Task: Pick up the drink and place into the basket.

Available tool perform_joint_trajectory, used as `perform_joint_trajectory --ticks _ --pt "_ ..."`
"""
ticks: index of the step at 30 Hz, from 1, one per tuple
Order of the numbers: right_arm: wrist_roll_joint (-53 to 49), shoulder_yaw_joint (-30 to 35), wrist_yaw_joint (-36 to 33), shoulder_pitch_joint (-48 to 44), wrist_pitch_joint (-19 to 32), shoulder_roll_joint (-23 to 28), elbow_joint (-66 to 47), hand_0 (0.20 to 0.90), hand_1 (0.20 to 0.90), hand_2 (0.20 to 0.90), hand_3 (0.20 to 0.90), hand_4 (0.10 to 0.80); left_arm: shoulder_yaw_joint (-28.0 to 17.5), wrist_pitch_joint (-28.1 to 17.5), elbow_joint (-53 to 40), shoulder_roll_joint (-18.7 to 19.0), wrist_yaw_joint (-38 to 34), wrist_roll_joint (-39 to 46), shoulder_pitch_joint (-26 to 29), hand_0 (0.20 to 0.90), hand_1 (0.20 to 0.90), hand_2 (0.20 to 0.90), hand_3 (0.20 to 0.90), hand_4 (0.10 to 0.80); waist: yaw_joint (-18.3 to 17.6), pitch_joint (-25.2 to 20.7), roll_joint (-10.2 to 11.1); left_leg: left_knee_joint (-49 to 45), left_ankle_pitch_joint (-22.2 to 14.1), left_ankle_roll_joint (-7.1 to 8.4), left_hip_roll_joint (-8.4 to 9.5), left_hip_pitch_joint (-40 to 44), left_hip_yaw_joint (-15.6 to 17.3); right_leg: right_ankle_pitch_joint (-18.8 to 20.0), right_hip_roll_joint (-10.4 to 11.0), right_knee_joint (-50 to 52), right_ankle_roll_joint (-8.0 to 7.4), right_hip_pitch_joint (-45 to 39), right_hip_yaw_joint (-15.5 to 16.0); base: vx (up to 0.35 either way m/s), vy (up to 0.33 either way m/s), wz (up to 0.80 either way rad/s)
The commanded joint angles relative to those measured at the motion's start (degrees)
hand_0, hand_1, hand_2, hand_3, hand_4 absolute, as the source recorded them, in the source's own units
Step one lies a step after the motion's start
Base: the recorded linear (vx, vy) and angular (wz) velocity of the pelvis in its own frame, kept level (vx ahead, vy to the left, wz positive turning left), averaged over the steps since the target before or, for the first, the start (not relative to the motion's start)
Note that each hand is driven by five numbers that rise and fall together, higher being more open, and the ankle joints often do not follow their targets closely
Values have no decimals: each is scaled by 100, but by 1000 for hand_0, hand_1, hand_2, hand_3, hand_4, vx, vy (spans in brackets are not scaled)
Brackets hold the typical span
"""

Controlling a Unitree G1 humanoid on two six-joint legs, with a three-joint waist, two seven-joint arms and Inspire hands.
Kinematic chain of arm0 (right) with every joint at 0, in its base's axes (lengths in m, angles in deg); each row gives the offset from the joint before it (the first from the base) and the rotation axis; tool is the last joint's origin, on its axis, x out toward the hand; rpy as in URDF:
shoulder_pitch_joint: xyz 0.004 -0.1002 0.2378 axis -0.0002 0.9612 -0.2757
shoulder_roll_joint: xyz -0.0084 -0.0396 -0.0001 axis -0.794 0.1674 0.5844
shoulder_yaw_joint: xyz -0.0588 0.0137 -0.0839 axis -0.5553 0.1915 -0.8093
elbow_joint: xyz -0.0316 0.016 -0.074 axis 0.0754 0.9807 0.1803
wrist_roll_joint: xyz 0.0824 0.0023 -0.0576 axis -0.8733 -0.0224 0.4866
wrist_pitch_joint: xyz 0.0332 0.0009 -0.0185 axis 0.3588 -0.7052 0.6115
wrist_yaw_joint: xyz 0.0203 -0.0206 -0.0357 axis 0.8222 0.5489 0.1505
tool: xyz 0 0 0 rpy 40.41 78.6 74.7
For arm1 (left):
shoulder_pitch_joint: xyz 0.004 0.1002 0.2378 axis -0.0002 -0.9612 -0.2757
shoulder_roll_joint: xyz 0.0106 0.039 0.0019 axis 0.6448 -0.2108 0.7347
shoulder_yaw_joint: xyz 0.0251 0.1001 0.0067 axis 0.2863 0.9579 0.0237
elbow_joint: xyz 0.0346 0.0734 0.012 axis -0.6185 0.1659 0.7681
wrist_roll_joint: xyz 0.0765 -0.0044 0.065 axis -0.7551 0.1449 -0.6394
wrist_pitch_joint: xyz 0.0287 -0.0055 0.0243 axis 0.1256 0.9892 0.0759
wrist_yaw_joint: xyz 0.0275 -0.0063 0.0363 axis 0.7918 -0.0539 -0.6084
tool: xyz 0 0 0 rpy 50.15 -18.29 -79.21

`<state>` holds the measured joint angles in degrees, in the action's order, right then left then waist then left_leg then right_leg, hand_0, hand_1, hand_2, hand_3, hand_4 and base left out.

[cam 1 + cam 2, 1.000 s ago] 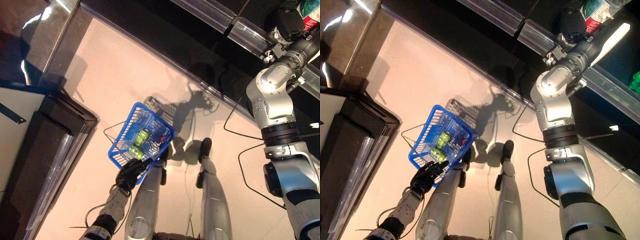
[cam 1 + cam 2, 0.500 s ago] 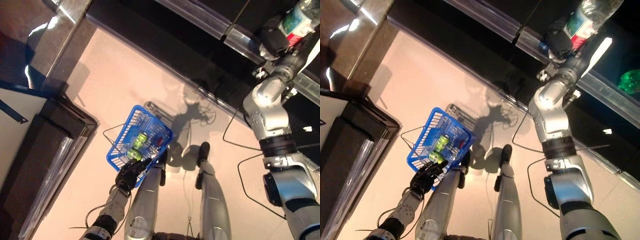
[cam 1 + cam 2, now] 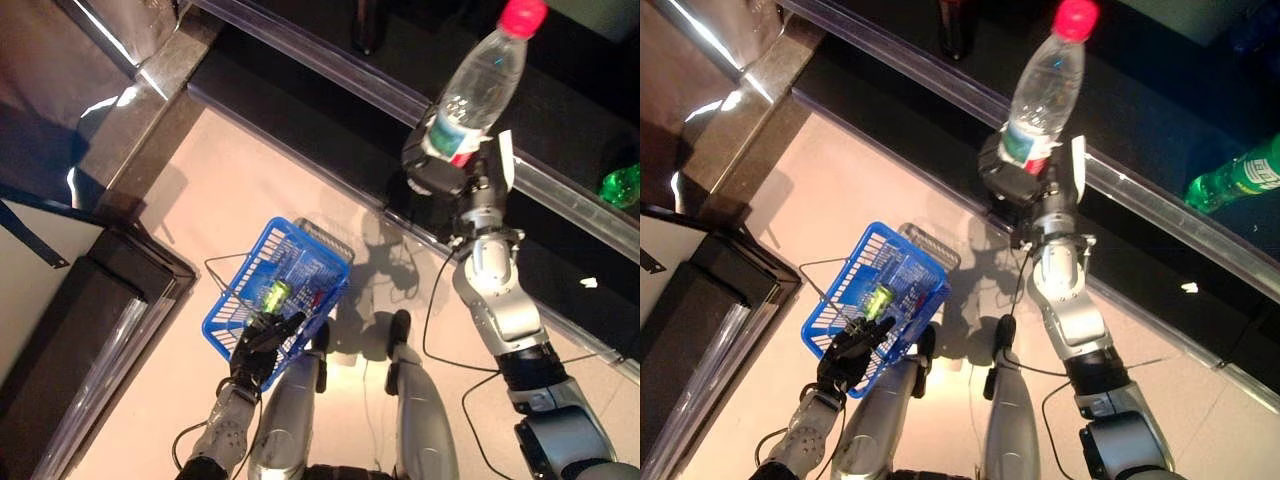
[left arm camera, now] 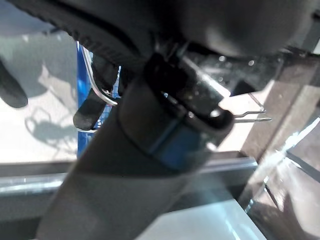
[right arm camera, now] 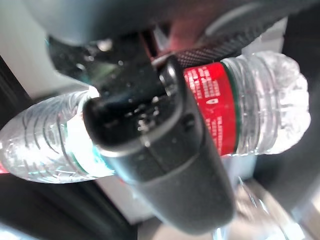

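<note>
Right robot hand is clenched round the lower body of a clear water bottle with a pink-red cap, raised clear in front of a dark shelf; our right wrist view confirms it, fingers wrapped across the bottle at its red label. Left robot hand hangs low at the near rim of the blue basket, and our left wrist view shows a finger hooked round the basket's wire handle, so we read it as gripping that handle and carrying the basket above the floor. Basket holds at least one green can, other contents too small to tell. A green bottle lies on the shelf, well apart. Progress, as we judge it: pick-up done, drink lifted off the shelf and held; placing not done, bottle is well apart from the basket. Left to do: bring the bottle down and across over the basket opening, lower it in beside the can, release.
</note>
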<state>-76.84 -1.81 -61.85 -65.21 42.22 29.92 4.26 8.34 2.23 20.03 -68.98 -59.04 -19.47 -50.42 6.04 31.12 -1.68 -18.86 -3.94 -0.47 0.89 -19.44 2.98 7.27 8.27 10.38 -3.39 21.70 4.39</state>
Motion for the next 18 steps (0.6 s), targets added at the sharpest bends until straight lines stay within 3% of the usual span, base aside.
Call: perform_joint_trajectory --ticks 1,7,18 --pt "-269 -63 625 -689 669 -61 -1763 300 300 300 200 100 -53 -633 -1952 382 839 67 -50 300 300 300 200 100 68 -218 -76 171 625 169 -34 116 -674 -844 1 757 299 -737 361 -13 1 6" --pt "-410 -755 643 -442 543 -455 -1688 300 300 300 200 100 296 -605 -2963 619 804 -98 18 300 300 300 200 100 230 -251 -63 204 572 127 33 258 -782 -852 28 674 295 -1002 484 11 -17 13" --pt "-562 -1368 92 -553 468 -907 -1027 300 300 300 200 100 604 -483 -3823 872 1068 -72 342 300 300 300 200 100 477 -331 -83 294 579 75 132 431 -1032 -812 91 478 260 -1276 619 29 -9 14"
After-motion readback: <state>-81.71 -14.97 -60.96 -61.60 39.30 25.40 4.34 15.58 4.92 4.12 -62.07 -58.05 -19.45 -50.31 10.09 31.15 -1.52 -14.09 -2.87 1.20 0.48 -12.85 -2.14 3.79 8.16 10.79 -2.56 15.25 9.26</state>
